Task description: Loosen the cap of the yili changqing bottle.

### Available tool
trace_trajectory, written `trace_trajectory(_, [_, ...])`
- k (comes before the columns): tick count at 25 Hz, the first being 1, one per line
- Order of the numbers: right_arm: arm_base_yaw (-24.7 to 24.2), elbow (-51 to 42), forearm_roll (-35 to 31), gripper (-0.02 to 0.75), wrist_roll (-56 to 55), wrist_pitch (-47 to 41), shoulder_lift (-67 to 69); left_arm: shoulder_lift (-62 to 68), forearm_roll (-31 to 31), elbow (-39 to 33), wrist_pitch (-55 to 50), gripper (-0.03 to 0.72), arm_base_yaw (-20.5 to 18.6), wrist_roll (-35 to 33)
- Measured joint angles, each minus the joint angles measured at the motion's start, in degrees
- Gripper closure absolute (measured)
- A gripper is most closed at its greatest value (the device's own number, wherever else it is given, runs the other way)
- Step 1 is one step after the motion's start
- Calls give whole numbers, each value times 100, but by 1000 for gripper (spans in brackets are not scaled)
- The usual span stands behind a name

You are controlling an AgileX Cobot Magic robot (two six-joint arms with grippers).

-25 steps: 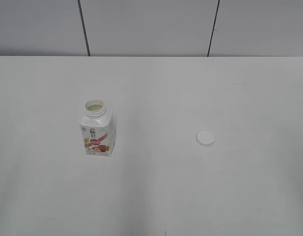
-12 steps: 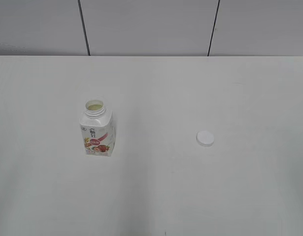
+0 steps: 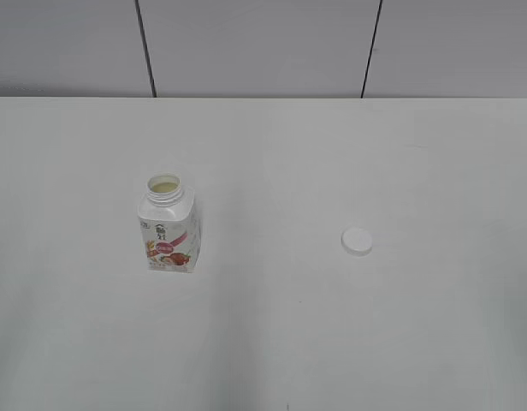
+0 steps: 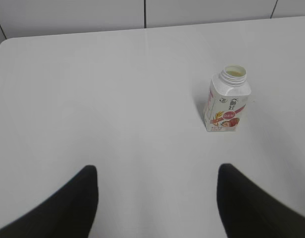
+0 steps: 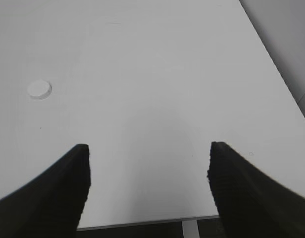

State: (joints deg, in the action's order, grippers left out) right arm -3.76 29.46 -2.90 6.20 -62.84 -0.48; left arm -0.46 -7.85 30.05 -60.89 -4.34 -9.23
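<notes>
Broadly, a white worktop (image 3: 272, 342) fills the exterior view, backed by a pale panelled wall (image 3: 255, 47) with two dark vertical seams. Taking the yili changqing bottle (image 3: 168, 224) as the landmark: it stands upright on the worktop's left half, its squarish white body showing a red-pink fruit label, and its wide neck is uncovered (a pale yellowish content shows inside the mouth). The cap (image 3: 357, 241) lies flat on the worktop well to the right of the bottle, fully apart from it, at about the level of the bottle's base. Neither arm appears in the exterior view. In the left wrist view the left hand (image 4: 157, 198) hangs over bare worktop nearer the camera than the bottle (image 4: 228, 99), its two dark fingers spread wide with nothing between them. In the right wrist view the right hand (image 5: 148, 186) is likewise spread and empty, near the worktop's edge, with the cap (image 5: 39, 89) ahead of it and to its left; the bottle is outside that view.
</notes>
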Motion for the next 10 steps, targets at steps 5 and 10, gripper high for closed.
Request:
trace_trajectory(5, [0, 0, 0, 152, 0, 0, 0, 0, 0, 0, 0, 221, 0, 0])
trace_trajectory(10, [0, 0, 0, 153, 0, 0, 0, 0, 0, 0, 0, 221, 0, 0])
